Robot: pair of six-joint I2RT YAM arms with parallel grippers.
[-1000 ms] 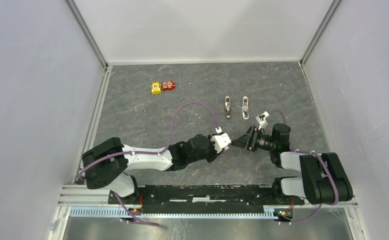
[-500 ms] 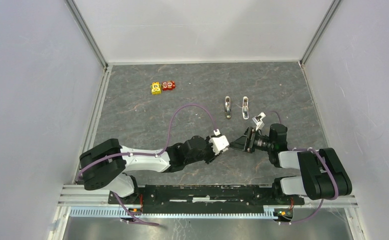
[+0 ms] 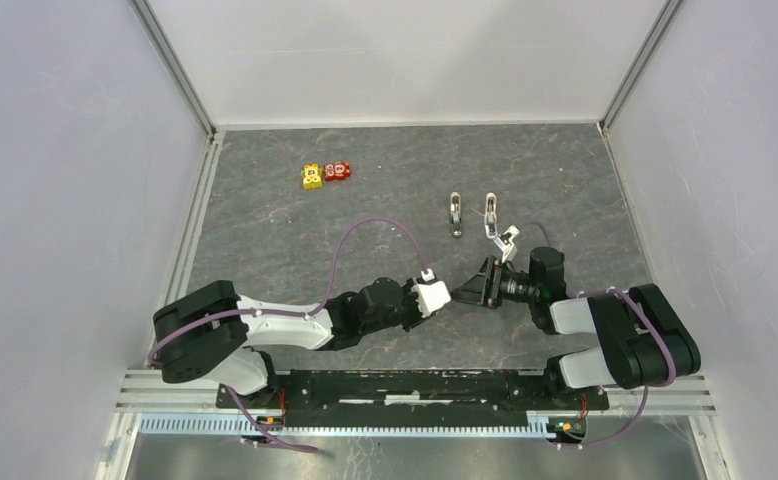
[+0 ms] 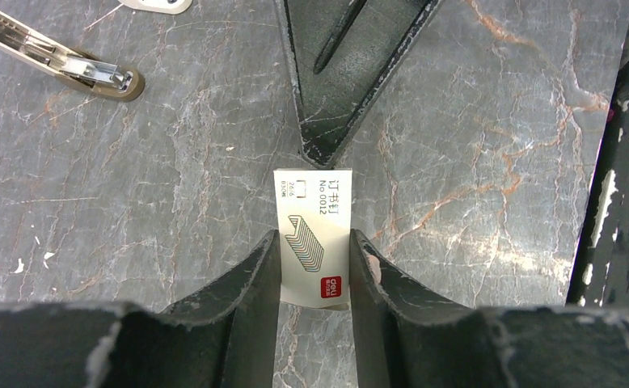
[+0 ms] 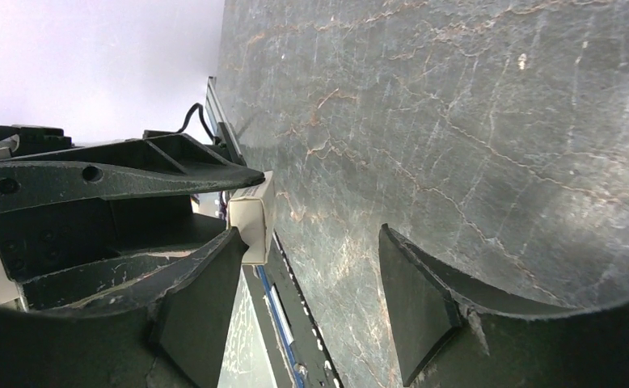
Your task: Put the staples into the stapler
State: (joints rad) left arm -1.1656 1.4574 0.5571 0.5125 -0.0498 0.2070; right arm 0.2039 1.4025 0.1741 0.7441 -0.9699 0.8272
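One staple box [image 4: 311,202] sits clamped in the left gripper [image 4: 313,242], right of the worktop's [image 3: 265,250] centre. Right gripper [image 5: 311,234] gapes, one fingertip [image 4: 323,137] at the box's end. Open stapler [image 4: 52,61] lies free nearer the far edge.

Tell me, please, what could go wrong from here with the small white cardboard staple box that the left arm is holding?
The small white cardboard staple box is pinched by the left fingers only along its lower half, so it might twist or slip. One tip of the open right fingers sits very close to the box's free end, so a careless approach could knock it loose.
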